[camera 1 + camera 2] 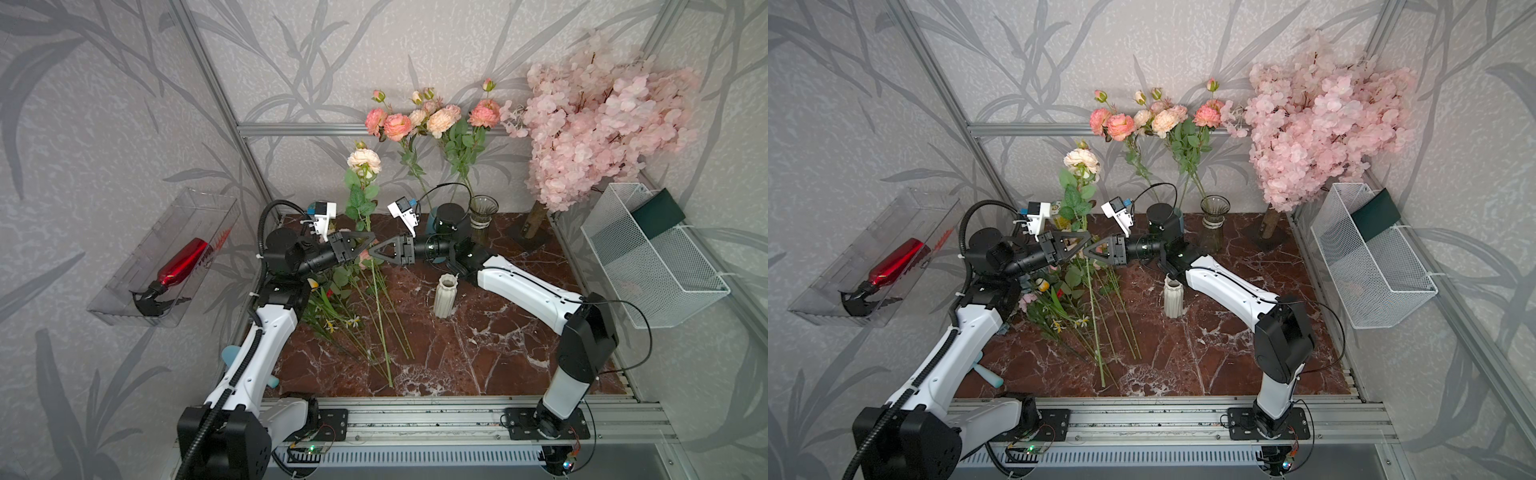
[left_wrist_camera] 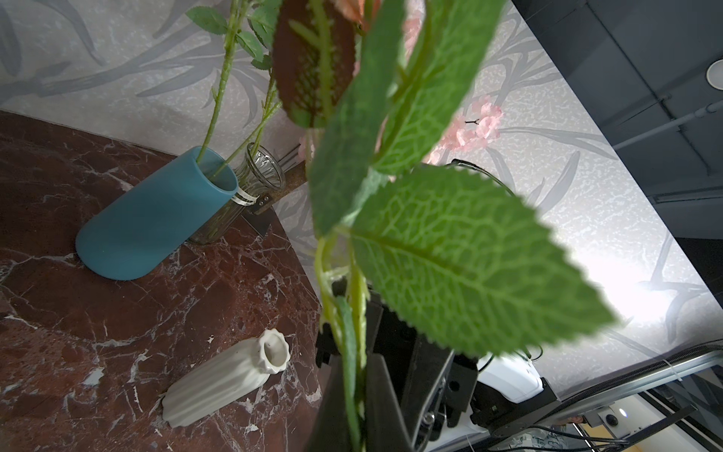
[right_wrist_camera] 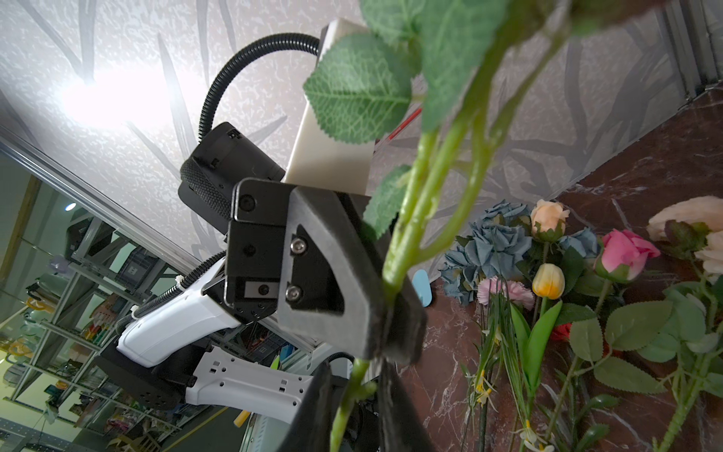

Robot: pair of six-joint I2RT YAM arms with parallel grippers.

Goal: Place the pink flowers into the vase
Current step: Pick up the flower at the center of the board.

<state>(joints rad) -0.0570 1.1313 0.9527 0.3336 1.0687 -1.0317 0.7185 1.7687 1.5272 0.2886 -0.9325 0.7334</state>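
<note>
Both top views: the table point(image 1: 498, 332) is glossy red-brown marble with white veins. Above it the left gripper point(image 1: 366, 244) and right gripper point(image 1: 376, 253), both matt black triangular frames, are met tip to tip around one of the pink flowers. This held spray point(image 1: 364, 161) stands upright, with a ruffled pale-peach head on top and serrated leaves beneath. More pink flowers point(image 1: 395, 124) are seen standing at the back wall; their stems run down toward the blue vase point(image 1: 431, 220), largely hidden by the right arm, and the ribbed glass vase point(image 1: 483, 212) just beside it. Further long stems point(image 1: 1122, 320) lie flat on the marble. A white fluted vase point(image 1: 446, 297) stands apart from these, nearer the middle.

Left wrist view: the left gripper point(image 2: 358, 415) jaws are closed onto the green stem; veined, saw-edged leaves fill much of the frame. The blue vase point(image 2: 156, 219) is smooth, matt and cylindrical; green stems are seen entering its mouth.

Right wrist view: the left gripper point(image 3: 391, 313) is seen clamped on the stem. The right gripper point(image 3: 352, 411) fingers stand either side of the same stem lower down, narrowly apart; whether they press it cannot be told. Loose mixed flowers point(image 3: 547, 280) lie on the marble nearby.
</note>
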